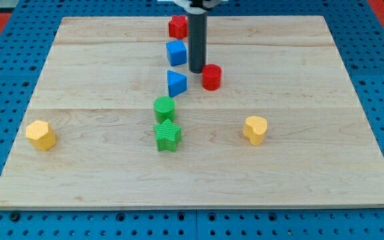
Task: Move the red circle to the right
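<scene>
In the camera view, my tip (197,70) sits just to the view's left of the red circle (211,77), so close that it looks like it is touching, or almost. This arm has no fingers at all, only the rod, so nothing is held. The red circle sits on the wooden worktop (312,167), a bit above the middle. I think I am at the start of the push: the tip is on the correct side, and the next move is a slow, straight slide to the view's right, keeping the tip behind the middle of the circle so it does not roll off to one side. To the right of the circle the wood is bare all the way to the edge, so there is lots of room. The yellow block (255,129) is lower down and well apart. Behind my tip are the blue cube (176,52), the blue triangle (177,83) and a red block (177,27). I must stop before the edge.
</scene>
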